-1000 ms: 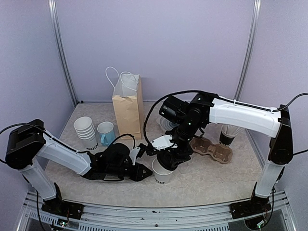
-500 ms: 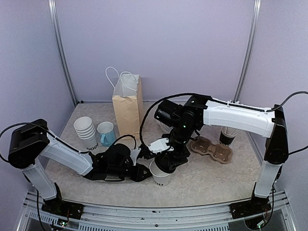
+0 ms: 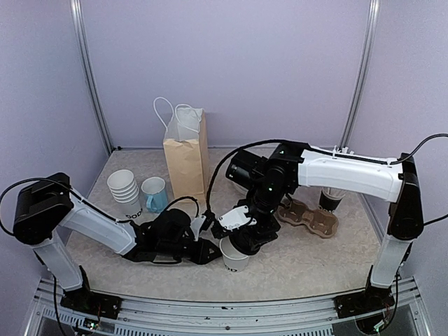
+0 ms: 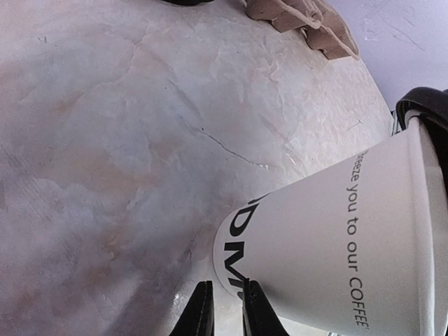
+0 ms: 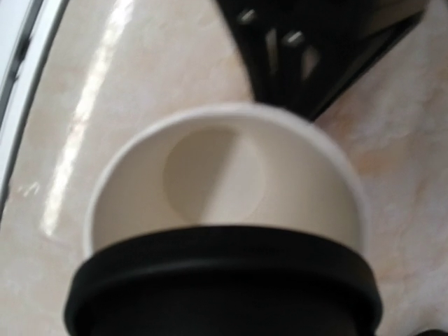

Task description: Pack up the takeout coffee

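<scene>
The takeout coffee cup [image 3: 234,260] is white with black lettering and stands upright and open-topped at the front middle. It also shows in the left wrist view [image 4: 336,245] and the right wrist view [image 5: 224,182]. My right gripper [image 3: 246,234] is shut on the round black lid [image 3: 245,242] and holds it just above the cup's mouth. The lid fills the bottom of the right wrist view [image 5: 224,290] and hides the fingers. My left gripper [image 3: 212,250] lies low on the table, nearly shut with nothing between its fingers [image 4: 227,311]. One fingertip [image 4: 255,308] is against the cup's base.
A brown paper bag [image 3: 185,154] with white handles stands at the back. A stack of white cups [image 3: 124,189] and a light-blue mug [image 3: 154,192] are at the left. A cardboard cup carrier [image 3: 308,215] lies right of the cup, with a dark cup of white sticks behind it.
My right gripper has brought the black lid down and slightly left, over the cup's mouth. The left gripper has stayed at the cup's base.
</scene>
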Robot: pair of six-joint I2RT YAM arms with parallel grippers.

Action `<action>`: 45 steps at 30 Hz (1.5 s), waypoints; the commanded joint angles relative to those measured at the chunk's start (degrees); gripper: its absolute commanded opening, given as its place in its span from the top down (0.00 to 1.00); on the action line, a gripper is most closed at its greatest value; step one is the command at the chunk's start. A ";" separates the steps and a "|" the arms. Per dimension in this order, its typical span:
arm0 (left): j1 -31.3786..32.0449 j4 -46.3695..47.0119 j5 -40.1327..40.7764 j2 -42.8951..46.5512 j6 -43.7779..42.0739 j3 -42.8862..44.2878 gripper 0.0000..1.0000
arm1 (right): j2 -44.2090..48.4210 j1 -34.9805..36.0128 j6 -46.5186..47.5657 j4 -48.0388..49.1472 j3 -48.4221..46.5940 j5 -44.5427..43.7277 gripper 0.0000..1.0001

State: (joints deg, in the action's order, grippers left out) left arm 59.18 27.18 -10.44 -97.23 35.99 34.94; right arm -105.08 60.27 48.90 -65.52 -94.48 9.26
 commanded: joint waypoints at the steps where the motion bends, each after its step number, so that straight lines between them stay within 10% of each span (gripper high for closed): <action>1: -0.34 -2.71 0.47 2.82 0.00 -0.66 0.84 | 3.19 0.66 3.41 -2.52 2.75 -0.24 0.29; 45: 0.74 5.96 -3.81 -0.58 1.61 -1.63 0.86 | -11.38 7.04 4.09 -9.94 -14.13 -6.88 0.29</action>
State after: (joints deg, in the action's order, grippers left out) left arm 60.14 31.05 -13.30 -96.84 37.50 32.01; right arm -113.65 66.04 53.82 -76.93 -107.96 2.46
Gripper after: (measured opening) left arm 0.142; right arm 0.707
